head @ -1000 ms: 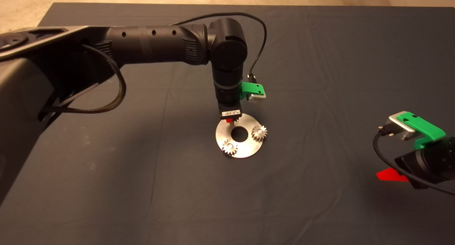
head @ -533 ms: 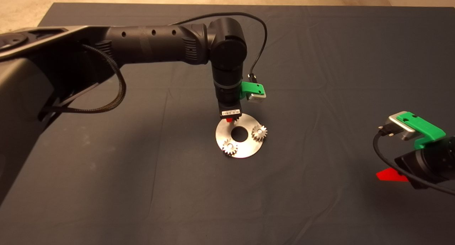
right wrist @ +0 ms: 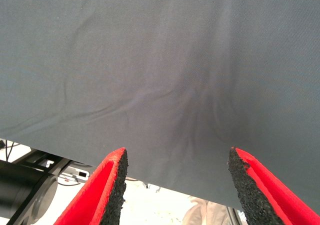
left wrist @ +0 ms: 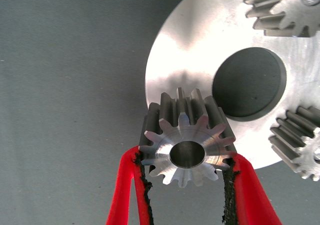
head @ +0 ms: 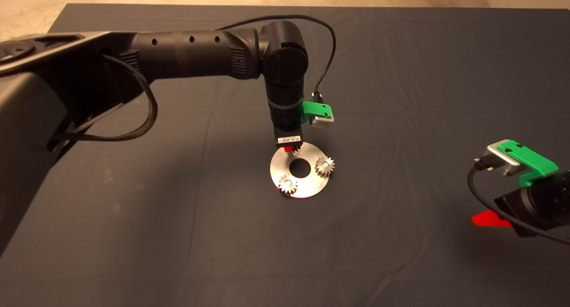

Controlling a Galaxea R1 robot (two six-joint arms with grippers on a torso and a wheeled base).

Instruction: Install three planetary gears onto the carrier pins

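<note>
While pinching the third gear [left wrist: 186,151] over the disc's [left wrist: 190,55] rim, left hand [left wrist: 185,185]; right hand [right wrist: 175,185] agape, parked near mat [head: 401,75] edge.

Black arms [head: 191,55], green mounts, red fingers [left wrist: 127,195]

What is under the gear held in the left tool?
The left tool grips the gear over the disc's rim; bare plate shows past it. Its bore looks dark, no pin visible; anything directly beneath is covered. Two other gears sit on the disc.
</note>
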